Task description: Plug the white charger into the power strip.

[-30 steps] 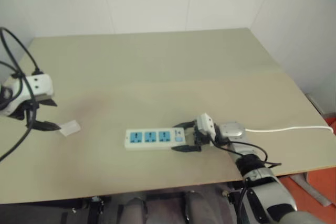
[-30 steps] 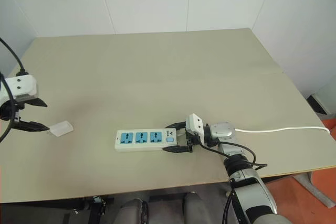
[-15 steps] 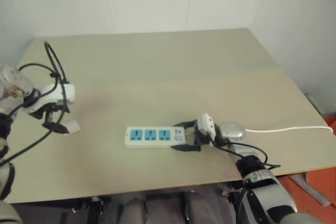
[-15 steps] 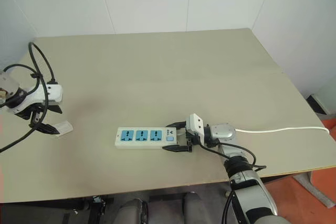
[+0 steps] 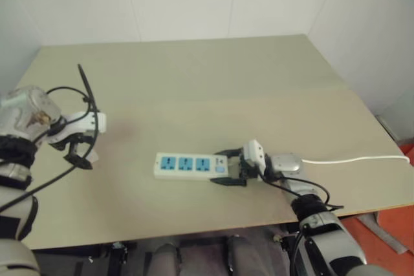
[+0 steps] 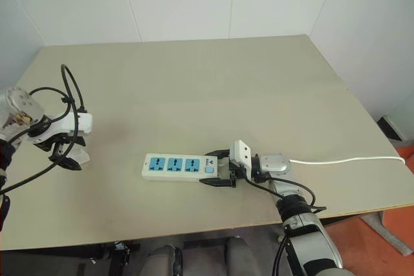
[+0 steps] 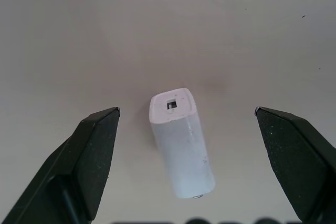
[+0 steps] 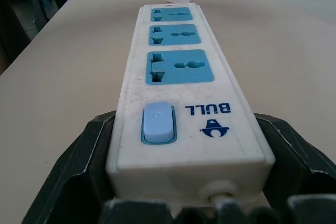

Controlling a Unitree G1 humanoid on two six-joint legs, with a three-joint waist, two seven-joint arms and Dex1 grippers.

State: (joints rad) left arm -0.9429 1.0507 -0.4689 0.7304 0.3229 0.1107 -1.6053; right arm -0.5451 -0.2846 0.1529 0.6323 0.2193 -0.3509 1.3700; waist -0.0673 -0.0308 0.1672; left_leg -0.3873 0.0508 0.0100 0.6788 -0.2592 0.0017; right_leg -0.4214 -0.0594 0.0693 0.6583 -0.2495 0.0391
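Left end effector point(image 7: 186, 116) wide over white charger point(image 7: 180, 141), right end effector point(image 8: 186, 145) gripping power strip point(image 8: 178, 77)

A bare test room or lab: a plain beige desk point(image 6: 194, 82) takes up the middle of the frame, pushed into a corner of blank white panel walls point(image 6: 181, 1) across the top, with a strip of orange-red floor point(image 6: 388, 240) at the lower right.
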